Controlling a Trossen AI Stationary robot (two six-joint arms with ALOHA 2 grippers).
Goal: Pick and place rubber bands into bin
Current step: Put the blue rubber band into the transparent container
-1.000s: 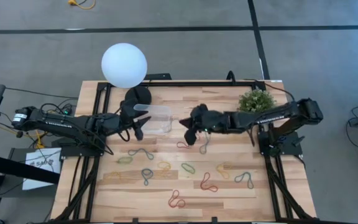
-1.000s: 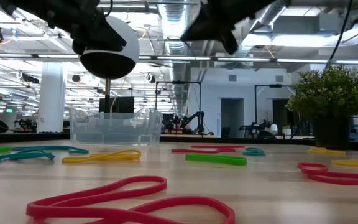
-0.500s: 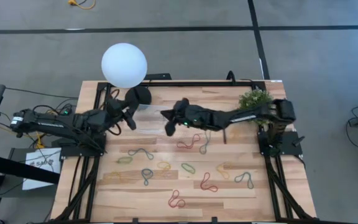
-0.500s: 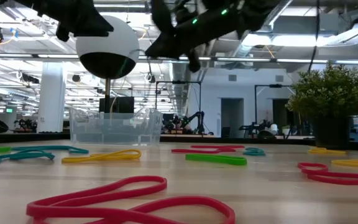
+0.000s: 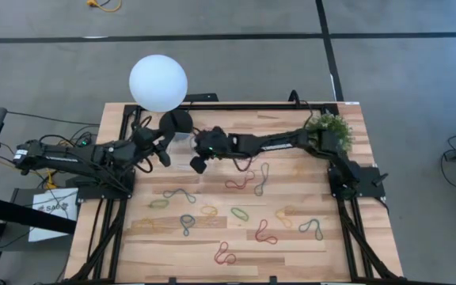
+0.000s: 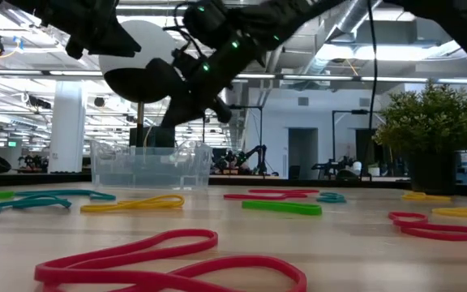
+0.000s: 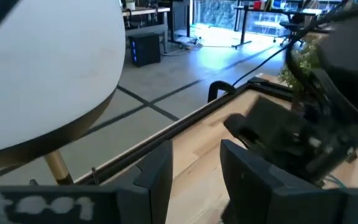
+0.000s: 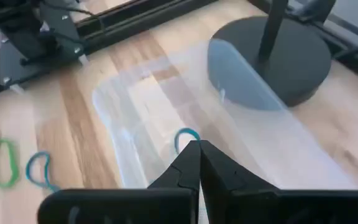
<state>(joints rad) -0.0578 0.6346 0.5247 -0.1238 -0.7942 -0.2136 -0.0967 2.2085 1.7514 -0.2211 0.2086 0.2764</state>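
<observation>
Over the clear bin (image 8: 185, 118) we have the right gripper (image 8: 194, 163), fingers pinched shut on a blue-grey rubber band (image 8: 187, 137) hanging directly above the bin floor. Beyond it the left gripper (image 5: 158, 152) waits with jaws apart near the lamp base (image 5: 177, 121), holding nothing.

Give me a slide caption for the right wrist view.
Shut right gripper poised over the clear bin, a blue-grey rubber band at its fingertips, lamp base behind.

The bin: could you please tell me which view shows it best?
The right wrist view: the bin fills it, seen into from above, beyond the shut right claw. The low view shows its side; the high view mostly hides it; the left wrist view misses it.
</observation>
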